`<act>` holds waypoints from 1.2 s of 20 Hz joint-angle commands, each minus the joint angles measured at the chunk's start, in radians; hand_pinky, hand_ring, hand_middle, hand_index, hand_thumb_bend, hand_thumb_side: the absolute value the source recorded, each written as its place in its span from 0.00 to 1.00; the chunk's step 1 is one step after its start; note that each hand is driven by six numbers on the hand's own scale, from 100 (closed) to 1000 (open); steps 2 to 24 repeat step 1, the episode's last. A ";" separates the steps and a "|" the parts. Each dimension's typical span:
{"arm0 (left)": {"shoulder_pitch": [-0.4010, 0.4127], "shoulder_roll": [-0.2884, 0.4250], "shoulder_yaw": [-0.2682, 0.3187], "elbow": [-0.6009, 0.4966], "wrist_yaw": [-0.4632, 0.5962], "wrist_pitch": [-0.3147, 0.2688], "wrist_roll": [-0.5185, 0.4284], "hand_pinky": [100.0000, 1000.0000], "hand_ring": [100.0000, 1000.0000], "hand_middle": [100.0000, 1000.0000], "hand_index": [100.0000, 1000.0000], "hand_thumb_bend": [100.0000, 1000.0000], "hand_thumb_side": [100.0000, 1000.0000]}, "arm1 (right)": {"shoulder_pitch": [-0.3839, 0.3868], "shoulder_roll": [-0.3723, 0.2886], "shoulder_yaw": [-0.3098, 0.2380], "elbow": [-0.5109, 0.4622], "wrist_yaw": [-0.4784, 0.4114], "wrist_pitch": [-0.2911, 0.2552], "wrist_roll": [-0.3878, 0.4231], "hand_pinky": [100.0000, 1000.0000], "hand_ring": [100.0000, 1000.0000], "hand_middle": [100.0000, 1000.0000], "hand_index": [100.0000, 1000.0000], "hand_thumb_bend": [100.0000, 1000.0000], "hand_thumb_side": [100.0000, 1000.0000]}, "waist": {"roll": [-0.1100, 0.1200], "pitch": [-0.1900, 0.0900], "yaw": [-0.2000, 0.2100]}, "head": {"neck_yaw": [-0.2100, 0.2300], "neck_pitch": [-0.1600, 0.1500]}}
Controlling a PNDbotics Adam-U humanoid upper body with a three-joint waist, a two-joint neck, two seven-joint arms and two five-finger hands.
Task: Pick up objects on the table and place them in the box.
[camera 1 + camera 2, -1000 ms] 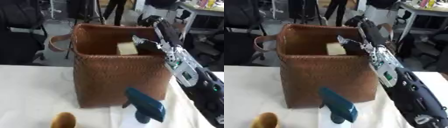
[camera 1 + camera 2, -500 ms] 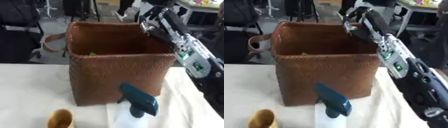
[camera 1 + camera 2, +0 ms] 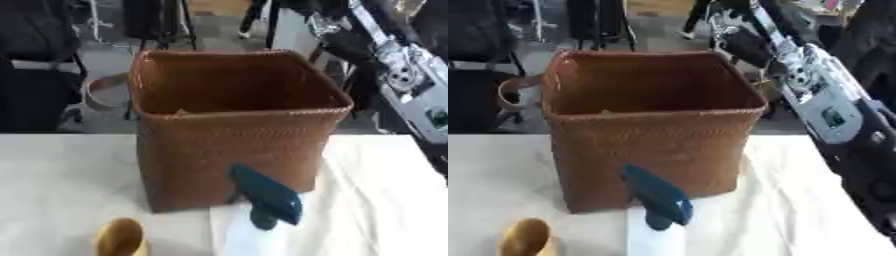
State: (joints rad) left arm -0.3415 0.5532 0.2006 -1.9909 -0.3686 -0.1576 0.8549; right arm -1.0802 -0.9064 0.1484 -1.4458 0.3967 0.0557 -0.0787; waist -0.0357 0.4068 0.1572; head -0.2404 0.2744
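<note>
The box [image 3: 236, 125] — a tall square basket woven of brown fibre — stands on the white table [image 3: 61, 170], towards the far edge and about in the middle of the view. A looped handle [image 3: 101, 92] sticks out from its left wall. Its mouth is open to the room, and just inside the near-left rim a small pale scrap shows; what it is I can't make out.

Right in front of the box, at its near right corner, stands a spray bottle [image 3: 656, 210]: dark teal trigger head on top, white body below, running off the bottom of the view. The head overlaps the basket's front wall from where I stand, so whether it touches I cannot tell. Down in the near-left corner of the table sits a small yellow-brown rounded thing [image 3: 120, 236], well apart from the box and to the left of the bottle.

The robot's right arm [image 3: 820, 100] slants in from the right, black and silver, rising past the box's far right corner. The right hand [image 3: 732, 22] is up beyond that corner, above and behind the rim — it is too blurred to see how its fingers are set, and nothing can be seen in it.
</note>
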 commanded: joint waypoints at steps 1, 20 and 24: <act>-0.001 0.026 0.013 -0.009 -0.003 0.003 0.003 0.68 0.71 0.76 0.66 0.00 0.89 | -0.001 -0.058 -0.021 -0.060 -0.043 0.026 -0.006 0.63 0.65 0.65 0.69 0.00 0.88 | 0.004 -0.032 -0.001 | 0.004 0.007; -0.001 0.026 0.013 -0.009 -0.003 0.003 0.003 0.68 0.71 0.76 0.66 0.00 0.89 | -0.001 -0.058 -0.021 -0.060 -0.043 0.026 -0.006 0.63 0.65 0.65 0.69 0.00 0.88 | 0.004 -0.032 -0.001 | 0.004 0.007; -0.001 0.026 0.013 -0.009 -0.003 0.003 0.003 0.68 0.71 0.76 0.66 0.00 0.89 | -0.001 -0.058 -0.021 -0.060 -0.043 0.026 -0.006 0.63 0.65 0.65 0.69 0.00 0.88 | 0.004 -0.032 -0.001 | 0.004 0.007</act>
